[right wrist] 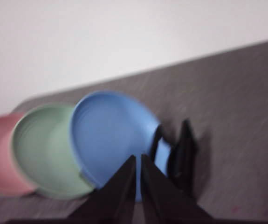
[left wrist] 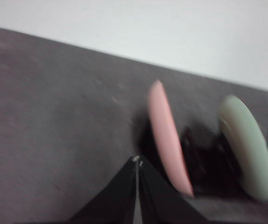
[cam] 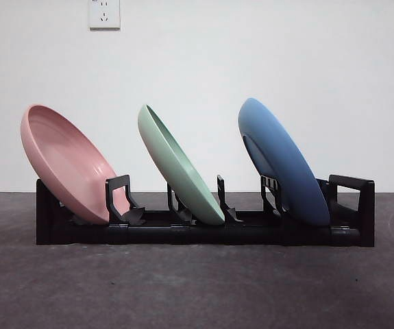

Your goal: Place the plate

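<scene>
Three plates lean in a black rack (cam: 203,233) on the dark table. The pink plate (cam: 66,164) stands at the left end, the green plate (cam: 179,168) in the middle, the blue plate (cam: 282,164) at the right end. In the blurred left wrist view, my left gripper (left wrist: 137,162) is shut and holds nothing, off to the side of the pink plate (left wrist: 168,140), with the green plate (left wrist: 250,147) beyond. My right gripper (right wrist: 138,161) is shut and empty too, in front of the blue plate (right wrist: 110,135). Neither arm appears in the front view.
Bare dark tabletop (cam: 183,288) lies in front of the rack. A white wall with two sockets (cam: 105,14) stands behind. The rack's right end has a raised black handle (cam: 361,199).
</scene>
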